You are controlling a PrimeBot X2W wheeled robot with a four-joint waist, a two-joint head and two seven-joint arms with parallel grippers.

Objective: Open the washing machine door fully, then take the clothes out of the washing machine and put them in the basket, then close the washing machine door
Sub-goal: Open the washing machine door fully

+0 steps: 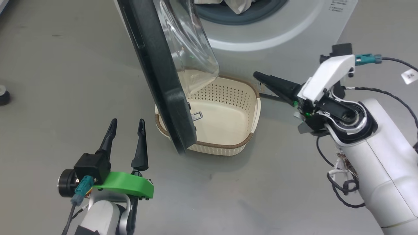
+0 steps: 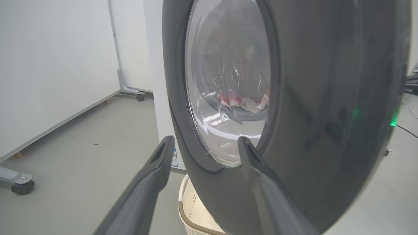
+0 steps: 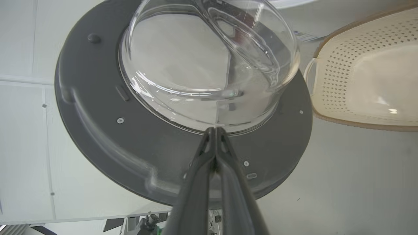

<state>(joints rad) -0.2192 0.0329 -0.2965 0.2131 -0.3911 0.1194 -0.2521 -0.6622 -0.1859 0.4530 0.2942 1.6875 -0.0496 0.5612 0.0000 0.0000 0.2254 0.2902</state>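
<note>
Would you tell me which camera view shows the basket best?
The head view: the basket shows nearly whole, the door hiding its left end. The left wrist view catches a corner, the right wrist view one end.

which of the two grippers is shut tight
The right gripper: its two dark fingers are pressed together, pointing at the inner side of the door. The left gripper has its fingers spread wide apart.

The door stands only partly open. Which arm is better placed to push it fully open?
Probably the right. The right gripper, shut, points at the inner face of the washing machine door, so it can push outward. The left gripper is open on the outer side.
</note>
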